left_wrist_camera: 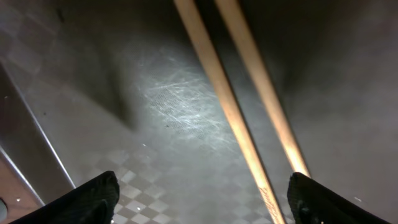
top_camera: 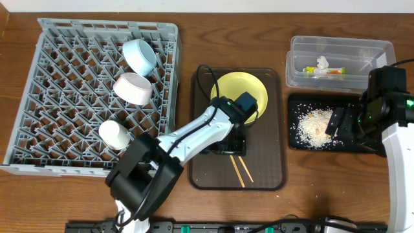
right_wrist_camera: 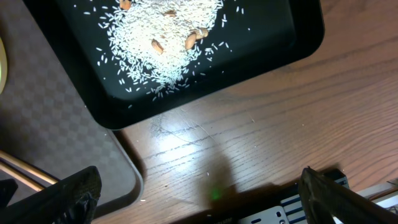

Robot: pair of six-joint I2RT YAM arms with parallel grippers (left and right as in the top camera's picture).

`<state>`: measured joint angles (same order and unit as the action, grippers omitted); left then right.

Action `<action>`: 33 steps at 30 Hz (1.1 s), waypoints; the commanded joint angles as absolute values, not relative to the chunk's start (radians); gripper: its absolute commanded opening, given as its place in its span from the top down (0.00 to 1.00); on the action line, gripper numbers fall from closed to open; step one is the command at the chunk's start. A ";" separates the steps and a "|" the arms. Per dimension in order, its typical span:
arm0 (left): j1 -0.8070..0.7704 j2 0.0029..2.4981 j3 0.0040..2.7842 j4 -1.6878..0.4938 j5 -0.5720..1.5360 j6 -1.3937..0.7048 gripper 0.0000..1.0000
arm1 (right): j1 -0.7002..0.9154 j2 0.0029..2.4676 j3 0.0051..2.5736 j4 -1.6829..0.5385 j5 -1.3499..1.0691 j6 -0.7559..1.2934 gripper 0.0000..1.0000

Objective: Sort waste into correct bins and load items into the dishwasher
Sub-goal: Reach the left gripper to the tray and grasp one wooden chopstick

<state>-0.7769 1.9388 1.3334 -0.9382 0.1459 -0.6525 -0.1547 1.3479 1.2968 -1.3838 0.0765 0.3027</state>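
Observation:
Two wooden chopsticks (top_camera: 240,169) lie on the brown tray (top_camera: 268,178) in front of the yellow plate (top_camera: 240,90). My left gripper (top_camera: 230,147) is open and low over them. In the left wrist view the chopsticks (left_wrist_camera: 224,106) run between the open fingers (left_wrist_camera: 202,199), nearer the right one. My right gripper (top_camera: 341,123) is open and empty over the black tray (top_camera: 299,144) of rice crumbs (top_camera: 312,124). In the right wrist view the fingers (right_wrist_camera: 200,193) hang over bare wood in front of the black tray (right_wrist_camera: 273,43) and crumbs (right_wrist_camera: 161,37).
The grey dish rack (top_camera: 58,103) at the left holds a blue bowl (top_camera: 140,55), a pink bowl (top_camera: 133,88) and a white cup (top_camera: 114,134). The clear tub (top_camera: 375,55) at the back right holds a tissue (top_camera: 321,63) and a wrapper (top_camera: 330,71).

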 commanded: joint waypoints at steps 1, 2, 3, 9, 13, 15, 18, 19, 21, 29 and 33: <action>-0.778 1.962 1.316 -0.937 0.122 -0.672 0.14 | -0.165 1.340 1.313 -1.385 0.086 0.290 0.01; -0.778 1.963 1.309 -0.929 0.122 -0.672 0.14 | -0.165 1.340 1.313 -1.385 0.085 0.290 0.01; -0.778 1.964 1.298 -0.915 0.122 -0.672 0.14 | -0.165 1.340 1.313 -1.385 0.085 0.290 0.01; -0.778 1.964 1.227 -0.856 0.123 -0.677 0.14 | -0.165 1.340 1.313 -1.385 0.085 0.290 0.01; -0.778 1.964 1.181 -0.823 0.123 -0.677 0.24 | -0.165 1.340 1.313 -1.385 0.085 0.290 0.01; -0.778 1.964 1.178 -0.824 0.123 -0.675 0.36 | -0.165 1.340 1.313 -1.385 0.085 0.290 0.01; -0.776 1.964 1.178 -0.824 0.122 -0.675 0.54 | -0.165 1.340 1.313 -1.386 0.085 0.290 0.01; -0.775 1.964 1.178 -0.823 0.122 -0.675 0.60 | -0.165 1.340 1.313 -1.388 0.085 0.290 0.01; -0.773 1.964 1.178 -0.820 0.122 -0.675 0.69 | -0.165 1.340 1.313 -1.391 0.085 0.290 0.01; -0.718 1.964 1.178 -0.798 0.121 -0.675 0.81 | -0.165 1.340 1.313 -1.393 0.085 0.290 0.01; -0.669 1.964 1.178 -0.798 0.115 -0.667 0.92 | -0.165 1.340 1.313 -1.396 0.085 0.290 0.01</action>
<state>-0.7136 1.9388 1.2152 -0.8021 0.1543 -0.6781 -0.1547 1.3479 1.2968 -1.3930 0.0765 0.3027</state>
